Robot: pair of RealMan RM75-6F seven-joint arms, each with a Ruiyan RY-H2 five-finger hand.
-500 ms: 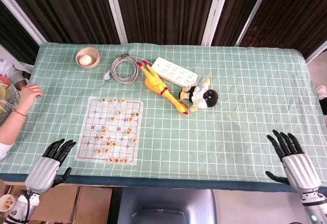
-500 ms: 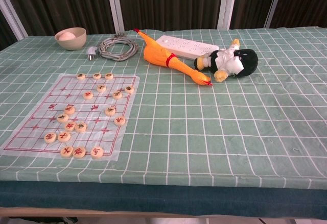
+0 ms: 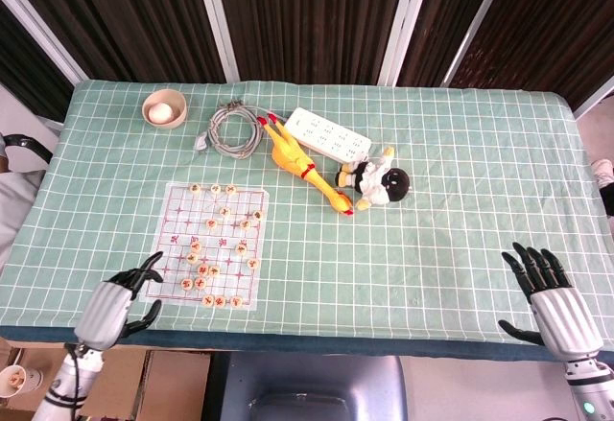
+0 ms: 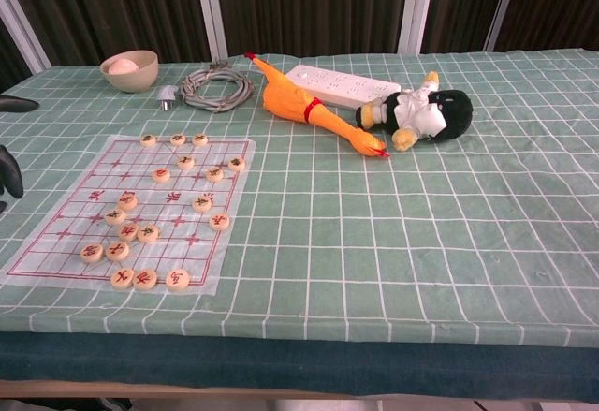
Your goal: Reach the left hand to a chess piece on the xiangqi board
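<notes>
The xiangqi board [image 3: 176, 216] is a clear sheet with red lines on the green checked cloth, left of centre. Several round pale chess pieces [image 3: 200, 284] lie on it, also seen on the board [image 4: 75, 205] in the chest view as discs [image 4: 92, 252] spread from its far end to its near end. My left hand [image 3: 120, 306] hovers at the table's front edge by the board's near-left corner, fingers apart and holding nothing. Only its dark fingertips [image 4: 9, 175] show at the chest view's left edge. My right hand [image 3: 550, 298] stays open at the front right, far from the board.
Behind the board are a bowl with an egg [image 3: 164, 108], a coiled grey cable [image 3: 233, 131], a yellow rubber chicken [image 3: 302, 164], a white power strip [image 3: 328, 134] and a small doll [image 3: 379, 181].
My left hand has moved right and forward, closer to the board's near-left corner, and its fingertips now enter the chest view. The person's arm at the far left has withdrawn.
</notes>
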